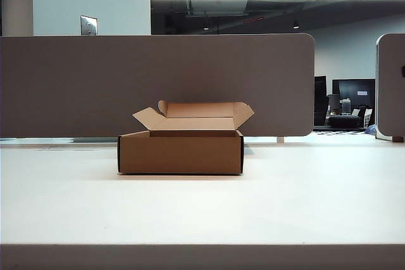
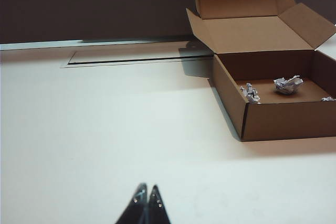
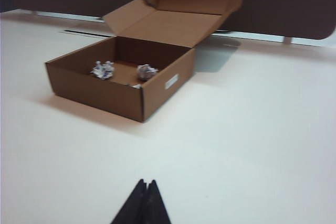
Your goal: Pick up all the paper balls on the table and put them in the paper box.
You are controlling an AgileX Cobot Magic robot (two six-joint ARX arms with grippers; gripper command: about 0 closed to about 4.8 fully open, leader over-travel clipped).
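Open cardboard carton [image 1: 180,152] on the white table [image 1: 304,200], standing in front of the grey partition panel [image 1: 76,83], lid flaps folded back toward the panel. Neither arm shows in the exterior view.

Paper balls: from the left wrist view, two crumpled wads [image 2: 250,92] [image 2: 288,84] lie on the carton floor, and a third scrap [image 2: 328,98] is cut off at the frame edge. The right wrist view shows two wads [image 3: 103,69] [image 3: 146,71] inside the carton, plus a pale sliver [image 3: 135,85] just behind its near wall. No wad shows on the tabletop around the carton.

Left gripper [image 2: 145,205]: jaws clenched together, empty, poised above bare table, well apart from the carton, which lies ahead of it and off to one side. Right gripper [image 3: 143,203]: likewise pressed closed and empty, well apart from the carton, facing its near corner.

Judgement: with every visible wad inside the carton, the task looks complete; no further pick seems called for, and neither arm is clearly nearer.
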